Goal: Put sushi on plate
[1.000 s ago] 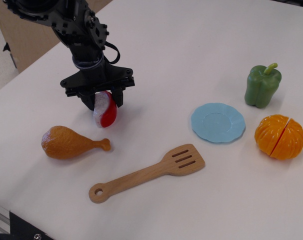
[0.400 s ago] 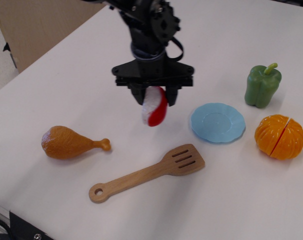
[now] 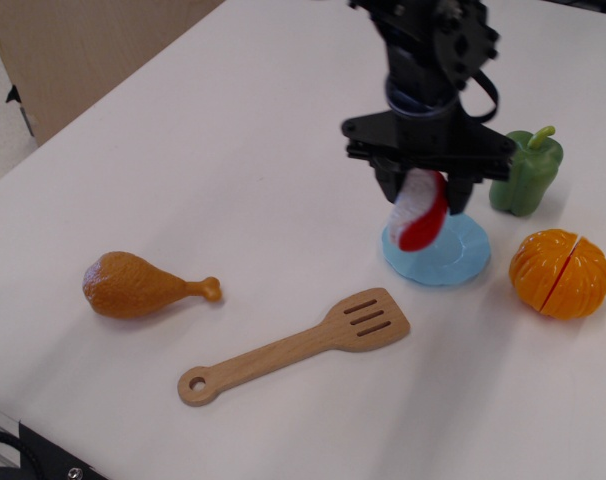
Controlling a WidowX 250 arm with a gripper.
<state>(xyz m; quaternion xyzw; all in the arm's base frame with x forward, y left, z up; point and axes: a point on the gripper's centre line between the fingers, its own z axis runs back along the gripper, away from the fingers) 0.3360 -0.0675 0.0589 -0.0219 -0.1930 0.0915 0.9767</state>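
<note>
The claw [image 3: 421,196] has carried the sushi [image 3: 419,211] rightward; it now grips it in the air above the plate [image 3: 458,262].

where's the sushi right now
In the camera view the sushi hangs right of centre, clamped in the gripper over the left part of the blue plate, with the green pepper just to its right.
</note>
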